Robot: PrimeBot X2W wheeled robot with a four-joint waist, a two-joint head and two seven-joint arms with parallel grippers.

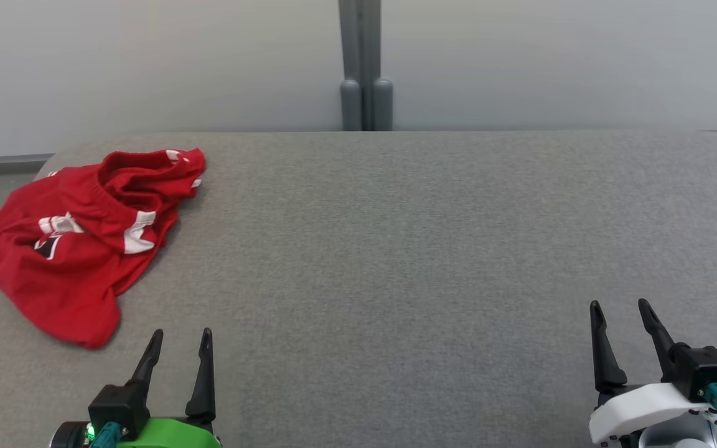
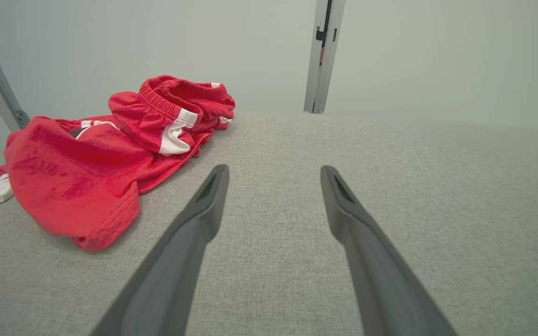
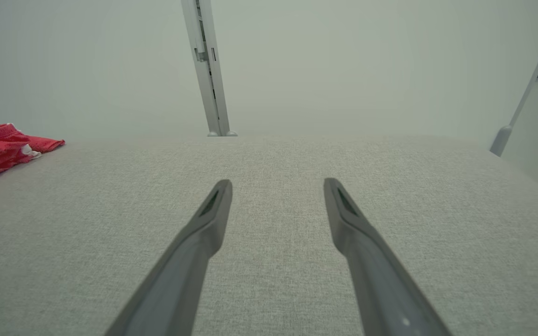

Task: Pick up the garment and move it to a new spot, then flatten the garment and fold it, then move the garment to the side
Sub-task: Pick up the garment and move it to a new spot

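Grey woven cloth covered the counter [image 1: 396, 249], which ran back to a pale wall [image 1: 551, 62] with a grey post [image 1: 361, 68] at the top middle of the head view. At the lower left of that frame the left fingers [image 1: 203, 373] stood apart, tips pointing up the frame, with nothing between them but bare cloth. At the lower right the right fingers [image 1: 602, 354] were spread just as wide and held nothing.

Up and to the left of the left fingers, near them but not touching, the garment [image 1: 66, 261] lay crumpled at the middle left of the frame. It was red with white bands, and its elastic waistband was bunched at the far end. It sat well apart from the right fingers, at the left edge of the right wrist view.
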